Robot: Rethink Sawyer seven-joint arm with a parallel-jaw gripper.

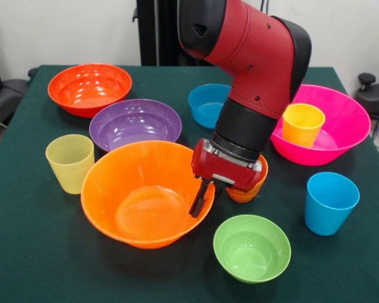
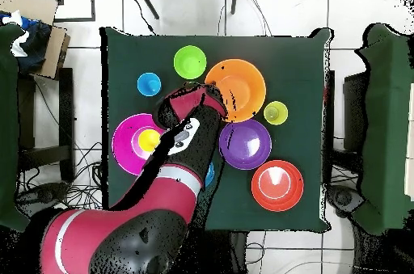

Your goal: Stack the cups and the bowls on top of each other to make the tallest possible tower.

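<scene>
My gripper [image 1: 199,201] hangs at the right rim of the large orange bowl [image 1: 145,192], which also shows in the overhead view [image 2: 240,86]; there the gripper [image 2: 213,98] sits at the bowl's left edge. The orange cup [image 1: 251,190] stands just behind the gripper, mostly hidden. The yellow cup [image 1: 302,124] stands inside the hot pink bowl [image 1: 341,136]. The purple bowl [image 1: 136,123], red-orange bowl [image 1: 90,88], small blue bowl [image 1: 207,104], lime green bowl [image 1: 251,247], sky blue cup [image 1: 330,202] and ribbed yellow-green cup [image 1: 69,162] stand apart on the table. No tower is stacked.
The green table [image 1: 38,252] holds everything. My arm [image 2: 174,166] crosses the table's middle in the overhead view and covers most of the small blue bowl [image 2: 210,177]. Chairs and a box stand beside the table.
</scene>
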